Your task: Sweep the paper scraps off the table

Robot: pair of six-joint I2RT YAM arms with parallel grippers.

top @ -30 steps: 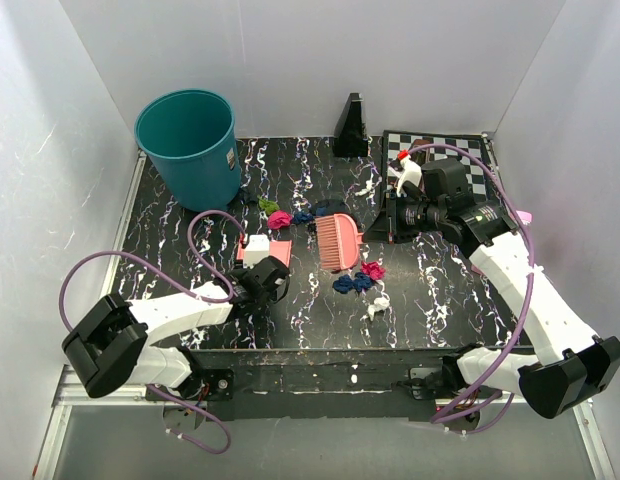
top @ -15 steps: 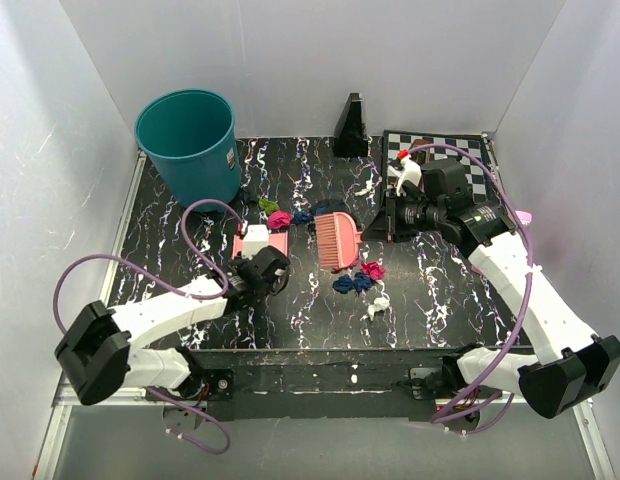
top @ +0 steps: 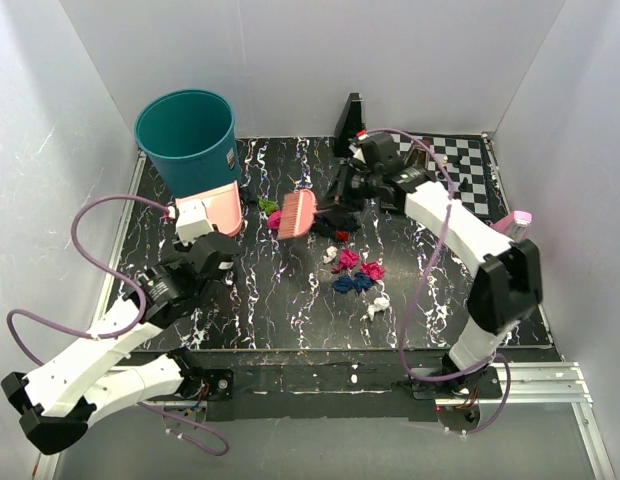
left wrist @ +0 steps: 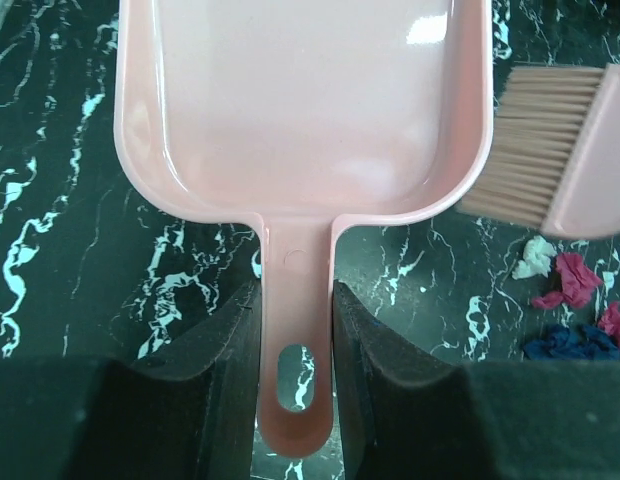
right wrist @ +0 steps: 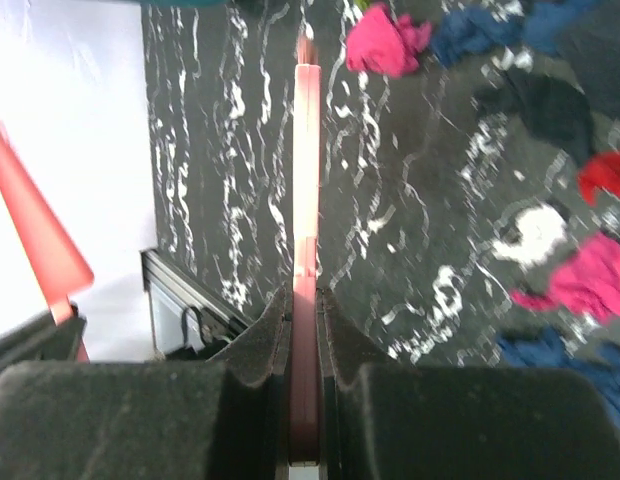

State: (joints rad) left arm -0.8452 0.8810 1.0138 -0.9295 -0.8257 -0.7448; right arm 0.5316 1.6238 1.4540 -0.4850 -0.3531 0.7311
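Observation:
My left gripper (left wrist: 295, 350) is shut on the handle of a pink dustpan (left wrist: 300, 100); its tray is empty. In the top view the dustpan (top: 218, 205) sits at the back left of the table (top: 280, 300), beside the bin. My right gripper (right wrist: 304, 400) is shut on a pink brush (right wrist: 306, 200), seen edge-on. From above, the brush (top: 297, 213) hangs left of the right gripper (top: 335, 195), bristles toward the dustpan. Paper scraps (top: 355, 272) lie in a magenta and blue cluster at mid-table. Green and magenta wads (top: 273, 212) lie between the two tools. A white wad (top: 378, 305) lies nearer the front.
A teal bin (top: 190, 140) stands at the back left corner. A chessboard (top: 460, 160) lies at the back right, and a black stand (top: 351, 125) is against the back wall. White panels wall the table. A pink object (top: 518, 220) rests at the right edge.
The left arm has carried the dustpan back and left, toward the bin. The right arm has swung the brush from mid-table to the back, left of centre.

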